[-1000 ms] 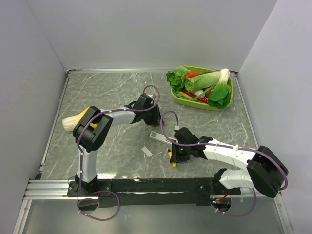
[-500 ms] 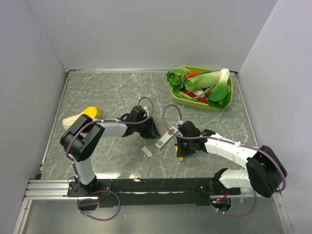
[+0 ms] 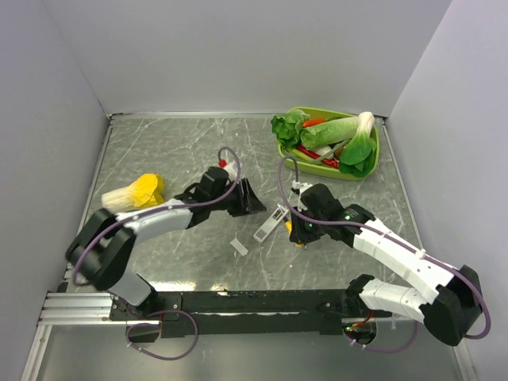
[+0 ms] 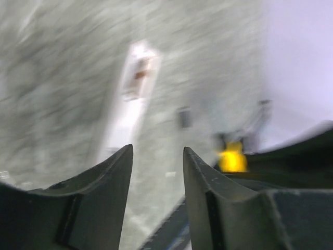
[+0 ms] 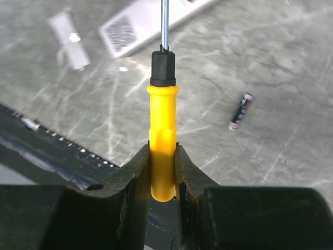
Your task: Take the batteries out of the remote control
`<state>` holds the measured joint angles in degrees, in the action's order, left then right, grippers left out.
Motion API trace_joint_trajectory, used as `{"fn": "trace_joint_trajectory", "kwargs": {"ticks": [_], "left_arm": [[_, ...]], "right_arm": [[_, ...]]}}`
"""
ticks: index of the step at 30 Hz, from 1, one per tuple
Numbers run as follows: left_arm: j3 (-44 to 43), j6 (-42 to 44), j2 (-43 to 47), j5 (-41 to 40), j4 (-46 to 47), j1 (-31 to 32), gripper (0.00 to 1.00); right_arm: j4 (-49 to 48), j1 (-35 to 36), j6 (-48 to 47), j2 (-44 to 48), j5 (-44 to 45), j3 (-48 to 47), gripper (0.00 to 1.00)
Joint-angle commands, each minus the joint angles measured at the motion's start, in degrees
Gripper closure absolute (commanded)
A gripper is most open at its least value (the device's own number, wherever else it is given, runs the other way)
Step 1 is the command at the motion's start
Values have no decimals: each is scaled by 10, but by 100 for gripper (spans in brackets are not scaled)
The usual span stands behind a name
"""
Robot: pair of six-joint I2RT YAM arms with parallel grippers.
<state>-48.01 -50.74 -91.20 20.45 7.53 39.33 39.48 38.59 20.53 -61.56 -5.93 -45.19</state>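
Observation:
The white remote control lies on the table between both grippers, recess side up. It also shows blurred in the left wrist view, with a reddish patch in its recess too blurred to identify. One battery lies loose on the table. My right gripper is shut on the yellow-handled screwdriver, whose tip reaches to the remote. In the top view the right gripper is just right of the remote. My left gripper is open and empty, just left of the remote.
The small flat white cover piece lies left of the remote, also in the right wrist view. A green tray of vegetables stands at the back right. A yellow and white cabbage lies at the left.
The remote has turned from nearly level to diagonal and shifted right. My right gripper moved up and right with the screwdriver. My left arm swung lower and left, its gripper staying by the remote.

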Motion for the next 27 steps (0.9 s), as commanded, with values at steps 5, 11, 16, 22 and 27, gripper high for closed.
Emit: {"fn": "trace_joint_trajectory", "kwargs": {"ticks": [5,11,16,22,27], "left_arm": [[22,-73,80,71,125,0,46],[25,-77,73,59,131,14,46],[37,-72,83,46,136,18,45],[54,-119,55,79,222,30,51],[88,-212,45,96,290,30,93]], "right_arm": [[-63,-1,-61,22,-90,-29,100],[-102,-1,-45,29,-105,-26,100],[-130,-1,-32,37,-117,-20,100],[-171,-1,-17,33,-156,-13,100],[-186,-3,-21,44,-116,-4,84]]}}
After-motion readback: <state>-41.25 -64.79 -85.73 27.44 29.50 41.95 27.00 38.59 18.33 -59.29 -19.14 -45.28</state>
